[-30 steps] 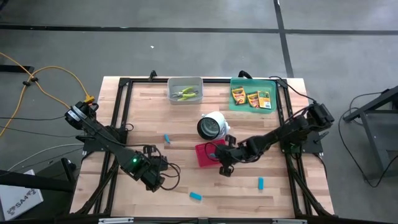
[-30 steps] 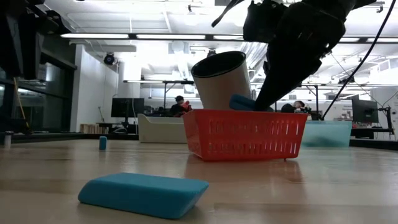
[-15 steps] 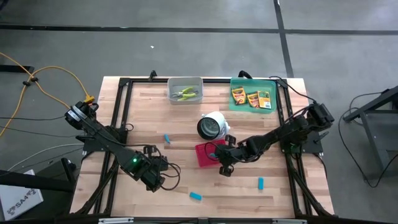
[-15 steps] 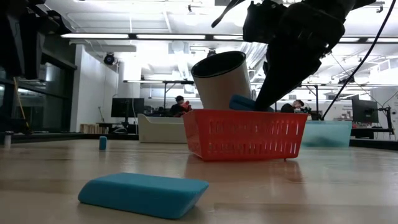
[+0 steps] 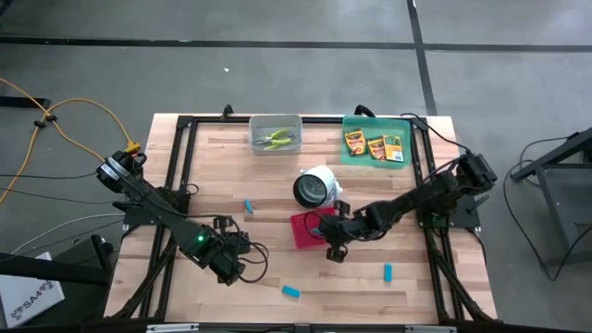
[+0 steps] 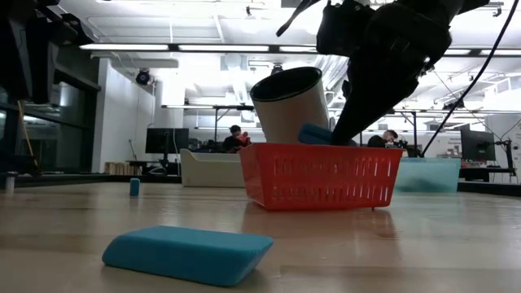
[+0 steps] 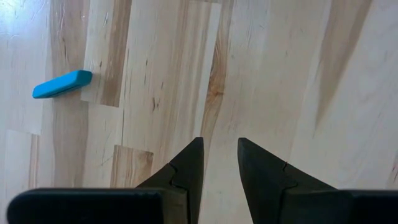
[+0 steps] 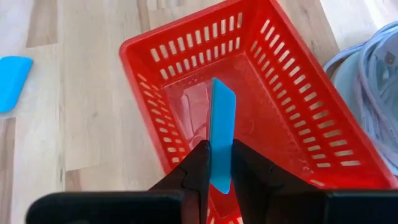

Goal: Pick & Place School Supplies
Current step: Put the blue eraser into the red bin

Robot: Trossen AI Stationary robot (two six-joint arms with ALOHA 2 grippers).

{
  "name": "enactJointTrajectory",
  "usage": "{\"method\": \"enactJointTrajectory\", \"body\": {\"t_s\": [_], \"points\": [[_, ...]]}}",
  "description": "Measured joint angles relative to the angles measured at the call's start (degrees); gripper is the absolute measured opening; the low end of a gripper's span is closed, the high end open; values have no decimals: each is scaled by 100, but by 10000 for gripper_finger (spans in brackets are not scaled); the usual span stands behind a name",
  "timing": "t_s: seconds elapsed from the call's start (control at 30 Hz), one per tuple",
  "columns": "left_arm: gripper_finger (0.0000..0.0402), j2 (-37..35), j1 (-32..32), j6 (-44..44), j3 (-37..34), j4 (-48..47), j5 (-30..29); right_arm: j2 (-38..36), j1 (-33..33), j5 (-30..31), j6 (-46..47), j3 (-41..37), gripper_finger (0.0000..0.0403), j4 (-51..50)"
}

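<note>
right gripper (image 8: 216,163) pinching blue block (image 8: 222,130), over red basket (image 8: 292,118)

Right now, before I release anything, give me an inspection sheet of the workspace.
Surface: wooden table, bare between items.
Job's things: three crayon boxes in green tray; plier tools in grey bin; loose blue blocks.
Clutter: white cylinder on its side beside red basket.
Grippers: right gripper over the basket, shut on one blue block; left gripper open, empty, over bare wood.
Cables: yellow cord on floor.
Surroundings: people seated far behind table.
</note>
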Motion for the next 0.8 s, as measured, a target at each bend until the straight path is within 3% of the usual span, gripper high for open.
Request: {"method": "enactJointTrajectory", "body": {"t_s": [0.8], "points": [[92,0,2,-2,-1,4,2,15,-398,-893,-507,-2,53,239]]}}
